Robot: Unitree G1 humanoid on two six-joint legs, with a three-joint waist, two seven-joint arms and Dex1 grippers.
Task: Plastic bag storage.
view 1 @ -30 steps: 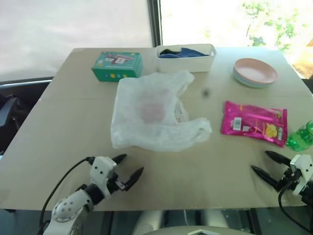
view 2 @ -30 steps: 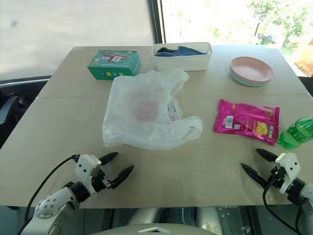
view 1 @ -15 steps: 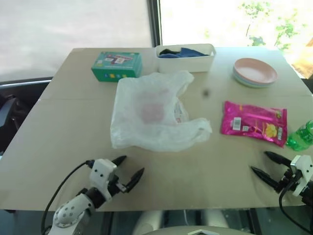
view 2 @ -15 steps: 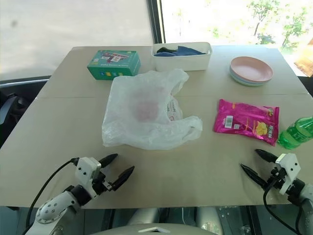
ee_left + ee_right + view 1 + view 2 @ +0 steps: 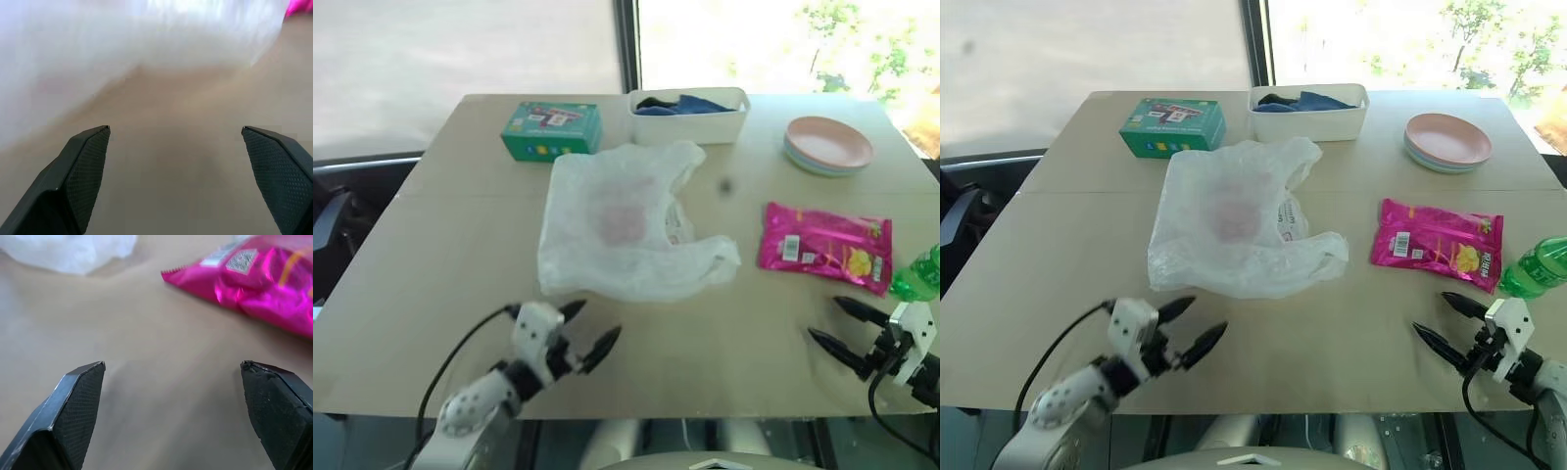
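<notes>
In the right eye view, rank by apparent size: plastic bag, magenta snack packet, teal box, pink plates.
1. plastic bag
2. magenta snack packet
3. teal box and pink plates look about alike; unranked.

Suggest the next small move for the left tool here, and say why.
Probably ease the left tool forward to the near edge of the thin, crinkly translucent white plastic bag. The tool is open and empty, just short of the bag, which lies flat and untouched on the tan table.

Bright window glare, blurred wrist views
</notes>
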